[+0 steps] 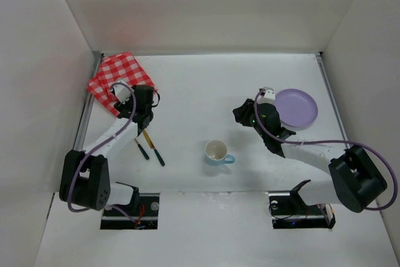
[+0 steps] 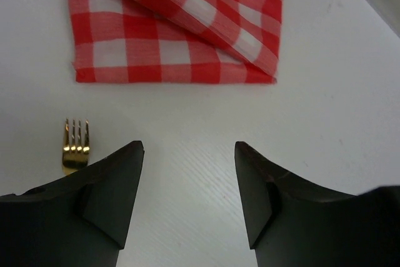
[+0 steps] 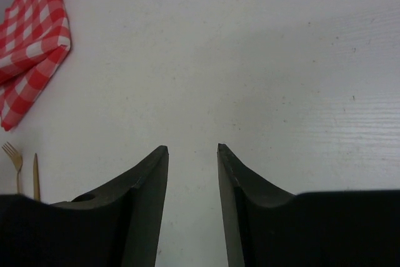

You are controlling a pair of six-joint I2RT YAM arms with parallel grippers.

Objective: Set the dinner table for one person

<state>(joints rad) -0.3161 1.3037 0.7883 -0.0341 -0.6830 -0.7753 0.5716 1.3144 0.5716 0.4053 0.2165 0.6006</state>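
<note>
**SURFACE LAYOUT: DINNER TABLE**

Support: the dinner table [image 1: 206,85] is a flat matte white surface w/ thin metal rails [image 1: 84,117] along the L and R sides.

Items resting directly on it:
1. Red/white checked cloth [image 1: 119,79]: folded, at the far-L corner by the L rail. One flap is doubled over the top layer.
2. Gold fork [image 2: 75,145] and knife [image 3: 36,176]: side by side, near-L area, apart from the cloth. The handles are dark.
3. Light blue cup [image 1: 216,152]: upright, approx. centre, toward the near edge, handle pointing R.
4. Purple plate [image 1: 299,107]: R side, near the R rail, well apart from the cup.
</note>
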